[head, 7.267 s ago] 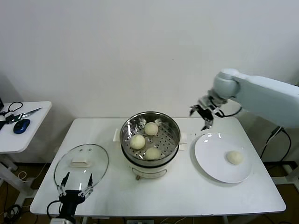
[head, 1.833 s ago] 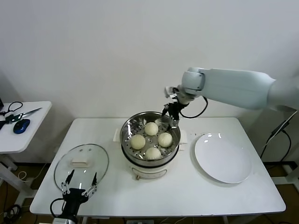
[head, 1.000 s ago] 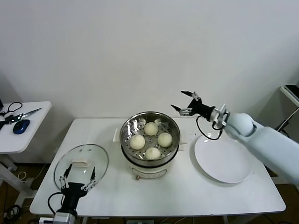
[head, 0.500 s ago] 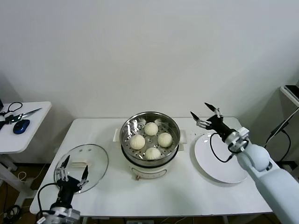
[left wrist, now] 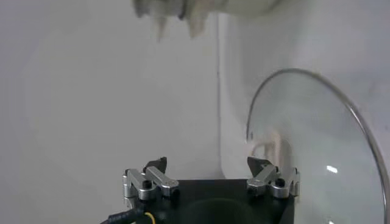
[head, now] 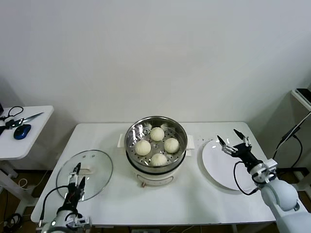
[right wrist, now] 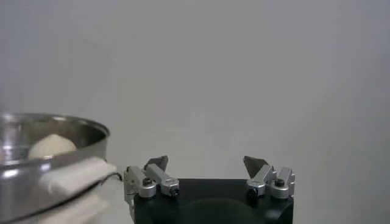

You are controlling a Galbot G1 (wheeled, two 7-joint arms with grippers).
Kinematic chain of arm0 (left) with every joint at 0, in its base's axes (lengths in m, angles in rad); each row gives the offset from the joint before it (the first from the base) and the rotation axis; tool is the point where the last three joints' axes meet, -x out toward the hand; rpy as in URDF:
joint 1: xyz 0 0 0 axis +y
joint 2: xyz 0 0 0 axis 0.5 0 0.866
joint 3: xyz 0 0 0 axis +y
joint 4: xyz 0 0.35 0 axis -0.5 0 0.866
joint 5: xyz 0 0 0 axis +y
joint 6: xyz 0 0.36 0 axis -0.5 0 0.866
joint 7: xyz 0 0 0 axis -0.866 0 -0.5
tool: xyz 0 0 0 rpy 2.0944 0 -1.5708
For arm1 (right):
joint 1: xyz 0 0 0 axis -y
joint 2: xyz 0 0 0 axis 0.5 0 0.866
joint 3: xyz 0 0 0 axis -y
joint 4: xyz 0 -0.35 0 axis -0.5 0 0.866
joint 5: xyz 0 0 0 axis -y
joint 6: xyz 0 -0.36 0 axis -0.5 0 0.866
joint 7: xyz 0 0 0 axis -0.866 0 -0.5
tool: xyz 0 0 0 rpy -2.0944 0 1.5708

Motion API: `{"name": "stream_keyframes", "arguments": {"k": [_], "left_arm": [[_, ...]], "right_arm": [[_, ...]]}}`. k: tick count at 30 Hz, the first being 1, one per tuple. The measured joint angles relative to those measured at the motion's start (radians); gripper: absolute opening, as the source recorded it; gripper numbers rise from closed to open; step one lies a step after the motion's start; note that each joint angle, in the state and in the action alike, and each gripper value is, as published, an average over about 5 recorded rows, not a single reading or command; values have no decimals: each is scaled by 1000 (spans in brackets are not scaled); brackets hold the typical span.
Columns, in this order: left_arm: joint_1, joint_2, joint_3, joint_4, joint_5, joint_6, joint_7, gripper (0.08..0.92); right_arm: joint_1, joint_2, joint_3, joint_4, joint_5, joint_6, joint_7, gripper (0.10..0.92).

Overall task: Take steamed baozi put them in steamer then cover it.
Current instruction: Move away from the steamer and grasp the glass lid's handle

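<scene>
The right gripper [head: 233, 141] hangs over the far left part of the white plate [head: 218, 167] with its fingers spread wide and nothing between them; the left gripper [head: 76, 178] is well above the white table [head: 194, 199], over the cover [head: 85, 174] near its handle, its fingers likewise parted and empty; the cover lies flat on the table, left of the steamer [head: 156, 145], its cream handle [head: 85, 171] up; the steamer stands mid-table, uncovered, with all four steamed baozi [head: 158, 145] resting on its perforated tray, close together but apart; in the right wrist view the steamer's steel rim and one bun show off to the side; to the robot's left, a small side table [head: 19, 141] carries scissors [head: 24, 118] and a blue mouse [head: 22, 131].
</scene>
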Motion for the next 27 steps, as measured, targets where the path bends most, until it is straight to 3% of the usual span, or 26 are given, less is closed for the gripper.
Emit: {"name": "stream_keyframes", "arguments": {"k": [27], "left_arm": [[-281,44,30,354,89,22,-90,823]], "right_arm": [[-90,67,87,-33,-93,7,-39,823]]}}
